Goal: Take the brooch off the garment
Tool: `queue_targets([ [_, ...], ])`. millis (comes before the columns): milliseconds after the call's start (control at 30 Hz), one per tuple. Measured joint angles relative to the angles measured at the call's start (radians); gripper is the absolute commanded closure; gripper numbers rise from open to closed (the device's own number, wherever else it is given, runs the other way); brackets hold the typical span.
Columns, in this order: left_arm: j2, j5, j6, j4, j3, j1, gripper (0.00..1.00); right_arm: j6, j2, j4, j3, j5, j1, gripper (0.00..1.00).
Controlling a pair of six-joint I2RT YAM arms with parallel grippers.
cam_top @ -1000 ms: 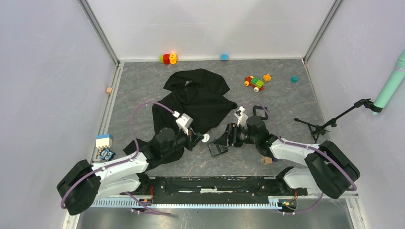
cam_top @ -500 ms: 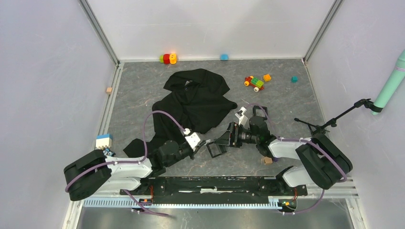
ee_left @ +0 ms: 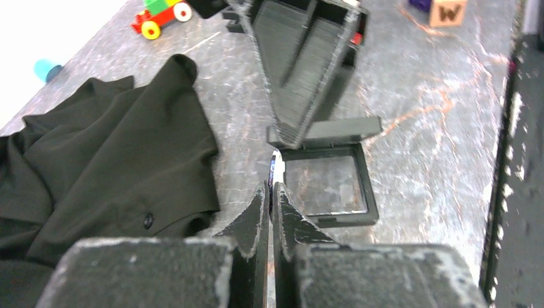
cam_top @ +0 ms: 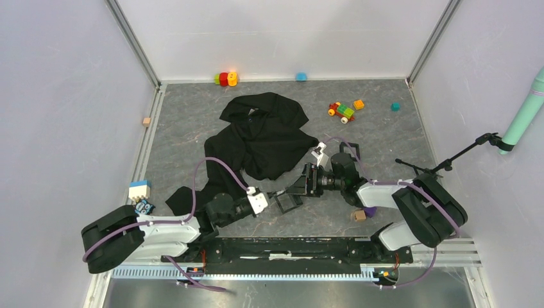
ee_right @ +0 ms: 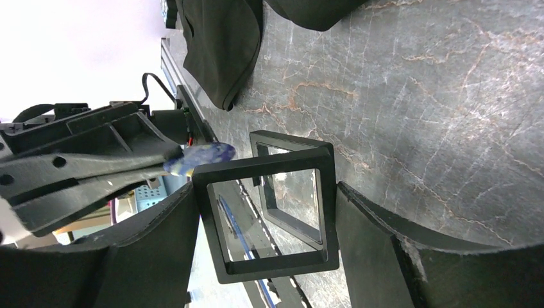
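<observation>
The black garment [cam_top: 263,138] lies spread on the table's middle; its edge shows in the left wrist view [ee_left: 96,173] and the right wrist view [ee_right: 218,45]. My left gripper [cam_top: 272,194] is shut on the brooch [ee_right: 200,156], a tiny bluish-white piece, seen edge-on between the fingertips [ee_left: 276,168], clear of the garment. My left gripper [ee_left: 271,192] holds it just over the left edge of the open half of a black hinged frame case. My right gripper [ee_right: 266,192] holds the case's other half between widely spread fingers, tilted.
Toy bricks [cam_top: 226,78], a blue cup [cam_top: 301,76], a toy car [cam_top: 342,111] and a teal block [cam_top: 396,106] sit at the back. A wooden cube [cam_top: 359,216] and purple block [cam_top: 370,210] lie near my right arm. A small stand [cam_top: 442,165] is at right.
My left arm has shifted slightly and turned, with the brooch now over the left edge of the case's open half. My right gripper has stayed nearly still with its frame.
</observation>
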Motion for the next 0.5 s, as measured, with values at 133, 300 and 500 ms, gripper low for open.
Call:
queue_targets([
  [133,0.013,0.071,0.053,0.014,-0.026,-0.003,0.98,0.012,0.015,0.010,0.000,-0.024,0.000,0.37],
  [300,0.018,0.104,0.093,0.016,-0.026,-0.008,0.98,0.019,0.026,0.016,0.001,-0.051,0.000,0.38],
  [500,0.037,0.108,0.122,0.015,-0.026,-0.022,0.98,0.027,0.032,0.016,0.002,-0.087,0.000,0.38],
])
